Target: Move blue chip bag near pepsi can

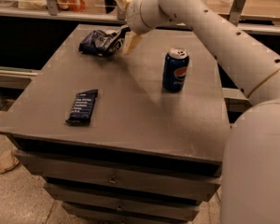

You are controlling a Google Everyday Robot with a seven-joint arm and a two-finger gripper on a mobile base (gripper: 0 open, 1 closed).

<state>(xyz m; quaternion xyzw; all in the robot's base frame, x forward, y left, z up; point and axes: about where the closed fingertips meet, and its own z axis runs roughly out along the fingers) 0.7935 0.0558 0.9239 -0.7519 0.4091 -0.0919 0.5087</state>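
Nearest the camera, the front of the desk (130,120) shows a stack of shallow drawers (112,178), all pushed shut, so nothing inside them can be seen. On the floor by the desk's front left corner lies a crumpled tan scrap (8,160).

On the desk's grey top, toward the front left, a flat dark blue bar wrapper (82,107) with white lines of text lies face up. Farther back and to the right, well apart from it, stands the pepsi can (176,70): upright, blue, silver on top, round logo facing the camera. Whether its top is opened cannot be told.

At the far left part of the desk lies the blue chip bag (99,42), well apart from the can. It is dark navy foil, crumpled and puffy, with white patches and lettering, lying on its side and wider than the can.

Just at the bag's right end is the tool (127,38), cream-coloured, reaching down from the pale arm (214,31) that comes in from the right. It looks to be touching the bag's edge; it is wide open, not clamped on the foil.
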